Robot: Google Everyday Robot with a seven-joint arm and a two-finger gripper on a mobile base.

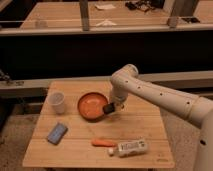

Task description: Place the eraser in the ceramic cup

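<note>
Stretches in from the lower right edge as one white arm point(170, 100), sloping up and to the left along a thick, smooth link dotted with small dark holes to a rounded elbow point(127, 75) near the middle of the view. Bends sharply down there into a short wrist point(117, 95), almost vertical and tipped a little to the left. Ends in a dark gripper point(110, 107) pointing downward, just below and left of the elbow, at the centre of the view.
</note>
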